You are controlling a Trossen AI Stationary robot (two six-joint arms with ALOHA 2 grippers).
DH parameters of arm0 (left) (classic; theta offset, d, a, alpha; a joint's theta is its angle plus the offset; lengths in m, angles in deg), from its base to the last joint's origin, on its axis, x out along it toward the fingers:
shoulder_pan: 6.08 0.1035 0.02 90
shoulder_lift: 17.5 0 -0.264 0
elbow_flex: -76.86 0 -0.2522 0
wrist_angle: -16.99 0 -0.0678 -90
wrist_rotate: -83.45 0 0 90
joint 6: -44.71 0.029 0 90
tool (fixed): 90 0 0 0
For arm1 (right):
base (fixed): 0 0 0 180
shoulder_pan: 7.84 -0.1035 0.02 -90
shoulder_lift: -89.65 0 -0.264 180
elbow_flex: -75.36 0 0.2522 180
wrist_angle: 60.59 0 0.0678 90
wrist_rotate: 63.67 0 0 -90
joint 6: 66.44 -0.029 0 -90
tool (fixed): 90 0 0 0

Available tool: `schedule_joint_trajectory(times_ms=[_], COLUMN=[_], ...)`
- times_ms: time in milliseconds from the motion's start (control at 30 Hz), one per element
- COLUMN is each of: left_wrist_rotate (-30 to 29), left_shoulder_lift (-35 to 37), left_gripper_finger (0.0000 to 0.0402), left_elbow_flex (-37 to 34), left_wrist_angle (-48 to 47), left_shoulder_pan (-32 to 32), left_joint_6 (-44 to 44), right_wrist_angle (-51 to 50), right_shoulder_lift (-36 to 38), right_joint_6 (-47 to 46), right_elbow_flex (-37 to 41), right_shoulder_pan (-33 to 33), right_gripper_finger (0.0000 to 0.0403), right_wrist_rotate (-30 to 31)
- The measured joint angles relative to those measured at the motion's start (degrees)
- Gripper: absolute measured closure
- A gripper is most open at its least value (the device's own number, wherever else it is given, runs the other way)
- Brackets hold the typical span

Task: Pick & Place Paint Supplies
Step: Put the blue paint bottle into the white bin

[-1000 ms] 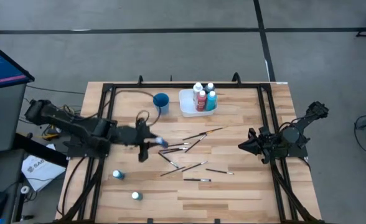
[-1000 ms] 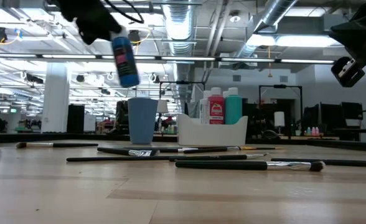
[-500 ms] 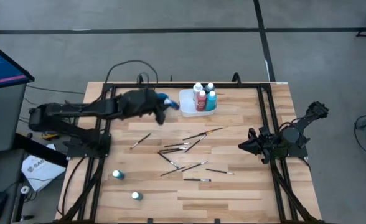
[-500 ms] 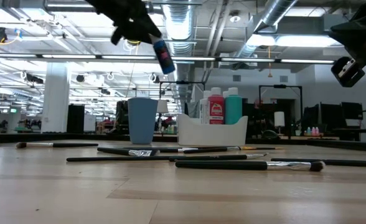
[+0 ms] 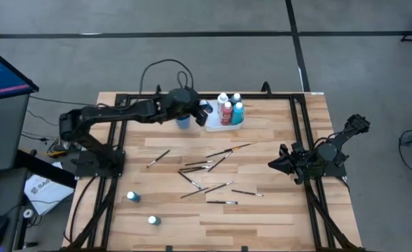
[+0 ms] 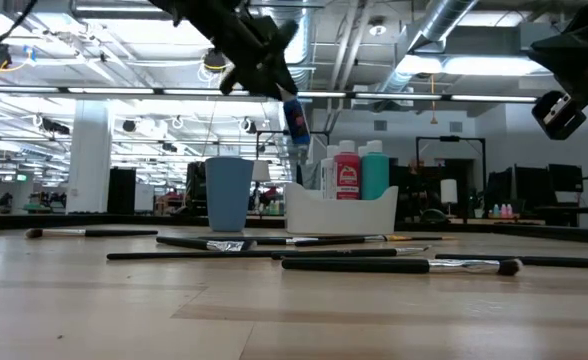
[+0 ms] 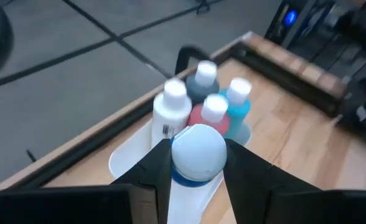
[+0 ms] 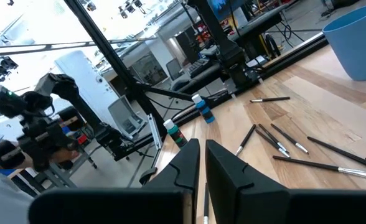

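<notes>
My left gripper (image 5: 203, 112) is shut on a blue paint bottle (image 6: 296, 120) with a white cap, high over the left end of the white tray (image 5: 211, 122). Several capped bottles (image 7: 201, 99) stand upright in that tray: white, dark, red and teal. Thin dark paintbrushes (image 5: 207, 170) lie scattered flat on the wooden table. Two more small bottles (image 5: 132, 197) (image 5: 152, 220) stand near the front left. My right gripper (image 5: 272, 166) waits shut at the table's right side, touching nothing. My left gripper pinches the blue bottle at its upper end, one finger on each side of the white cap (image 7: 198, 152). The fingers (image 7: 160, 167) slant downward from the table's left. The blue body (image 6: 297, 124) hangs tilted below them, clear of the tray and table.
A blue cup (image 6: 229, 193) stands just left of the tray, partly under my left arm in the high view. A black frame rail (image 5: 209, 97) runs along the table's far edge behind the tray. Bare wood lies at the front right (image 5: 283, 217).
My left gripper has swung from the middle-left of the table toward the far edge and to the right, rising a little, until it is over the tray. It has stayed shut on the blue bottle, which has been carried along and has tilted differently.
</notes>
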Motion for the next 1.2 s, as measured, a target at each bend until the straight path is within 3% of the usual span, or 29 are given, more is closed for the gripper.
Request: schedule_joint_trajectory(times_ms=[367,533,1200], left_wrist_rotate=[-2.3,0.4,1.7], left_shoulder_lift=[-5.7,-8.0,-16.8], left_gripper_finger=[0.0294,0.0294,0.0294], left_elbow_flex=[0.4,0.4,0.4], left_wrist_angle=[2.0,4.7,9.2], left_shoulder_pan=[1.2,2.9,4.1], left_joint_6=[0.5,-0.9,-1.1], right_wrist_angle=[0.0,0.0,0.0], right_shoulder_lift=[0.0,0.0,0.0], right_joint_6=[0.0,0.0,0.0], right_elbow_flex=[0.0,0.0,0.0], right_shoulder_pan=[0.0,0.0,0.0], right_gripper_finger=[0.0382,0.0382,0.0381], right_wrist_rotate=[0.0,0.0,-0.1])
